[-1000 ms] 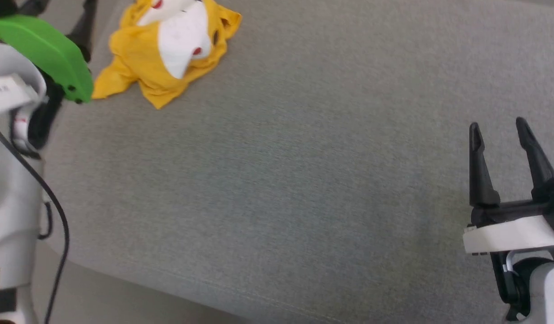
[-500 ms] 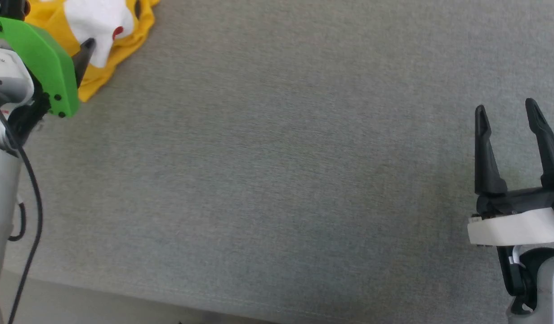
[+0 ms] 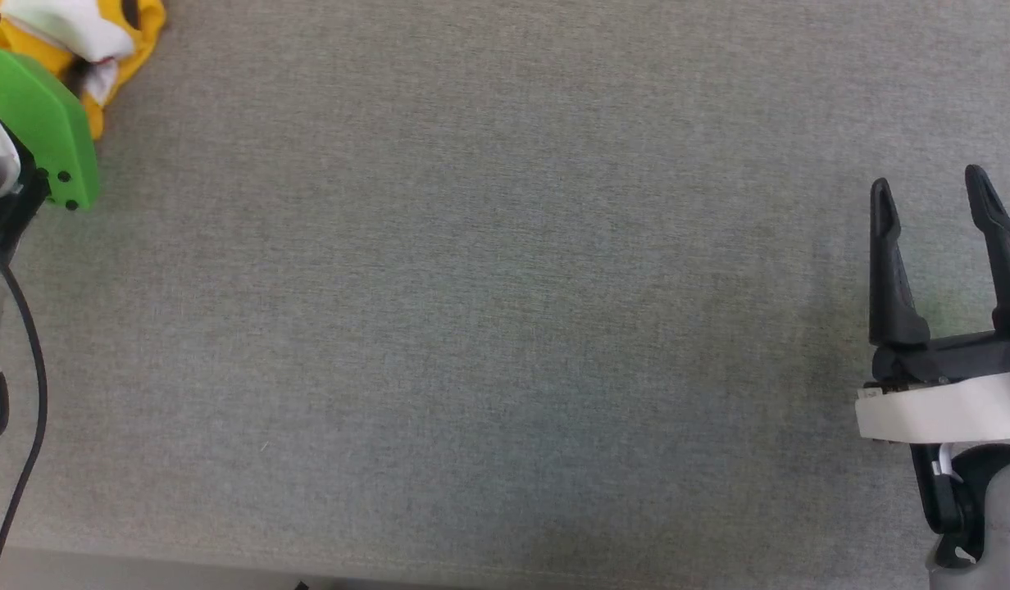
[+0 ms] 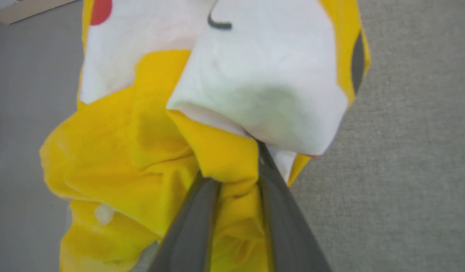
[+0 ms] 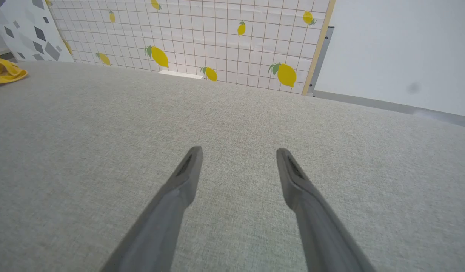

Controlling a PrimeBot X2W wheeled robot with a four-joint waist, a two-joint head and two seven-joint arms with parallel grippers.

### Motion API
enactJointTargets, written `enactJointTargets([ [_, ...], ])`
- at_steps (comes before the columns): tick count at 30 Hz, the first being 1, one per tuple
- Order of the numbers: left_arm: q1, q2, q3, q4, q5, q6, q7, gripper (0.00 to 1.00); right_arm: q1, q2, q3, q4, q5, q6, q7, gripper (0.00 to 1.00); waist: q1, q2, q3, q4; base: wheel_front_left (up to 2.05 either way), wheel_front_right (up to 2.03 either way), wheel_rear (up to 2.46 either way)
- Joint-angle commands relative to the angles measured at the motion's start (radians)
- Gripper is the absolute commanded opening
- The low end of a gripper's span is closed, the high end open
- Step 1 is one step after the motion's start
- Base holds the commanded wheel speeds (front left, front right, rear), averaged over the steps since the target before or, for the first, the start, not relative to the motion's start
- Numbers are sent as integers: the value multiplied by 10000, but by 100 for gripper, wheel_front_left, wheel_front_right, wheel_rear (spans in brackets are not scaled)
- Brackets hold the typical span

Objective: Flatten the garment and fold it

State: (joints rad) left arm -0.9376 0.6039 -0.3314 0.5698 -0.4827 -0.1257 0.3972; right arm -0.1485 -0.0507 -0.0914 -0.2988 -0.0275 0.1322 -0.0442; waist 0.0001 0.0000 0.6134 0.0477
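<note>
The garment point(image 4: 142, 151) is a crumpled bright yellow T-shirt with a white print, a red dot and black marks. It lies bunched on the grey surface, at the top left corner of the head view point(image 3: 132, 24) and at the far left edge of the right wrist view point(image 5: 4, 71). My left gripper point(image 4: 234, 165) is shut on a yellow fold of it, and cloth bulges over the fingertips. My right gripper point(image 3: 929, 180) stands open and empty at the right, well above the surface point(image 5: 239, 151), far from the shirt.
A wide grey cloth-covered surface point(image 3: 505, 295) spreads between the arms, with its front edge along the bottom of the head view. A green cover point(image 3: 38, 123) and a black cable point(image 3: 29, 393) belong to my left arm. A lemon-print tiled wall point(image 5: 217, 34) stands behind.
The head camera has swung, so the shirt now sits in the picture's top left corner. My left gripper reached the shirt and closed on a fold. The right gripper stays open.
</note>
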Motion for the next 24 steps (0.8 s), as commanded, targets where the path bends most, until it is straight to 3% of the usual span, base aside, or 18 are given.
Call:
enactJointTargets([
  [1, -137, 19, -33, 261, -80, -17, -199, 0, -168, 5, -18, -21, -18, -15, -33, 100, -1, 0, -75, 7, 0, 0, 0],
  [9, -483, 210, -156, 726, -619, -44, -1166, 0, -189, 5, -15, 372, 231, -15, -276, 100, -1, 0, -857, 80, 0, 0, 0],
  [16, -977, 526, -793, 90, -1148, -48, -1552, 0, -87, 5, -251, 754, 499, -15, -531, 100, -1, 0, -1879, 191, 0, 0, 0],
  [24, -1439, 382, -1487, -980, -1716, -49, -1359, 0, 193, 5, -583, 1391, 924, -15, -871, 100, -1, 0, -3359, 148, 0, 0, 0],
])
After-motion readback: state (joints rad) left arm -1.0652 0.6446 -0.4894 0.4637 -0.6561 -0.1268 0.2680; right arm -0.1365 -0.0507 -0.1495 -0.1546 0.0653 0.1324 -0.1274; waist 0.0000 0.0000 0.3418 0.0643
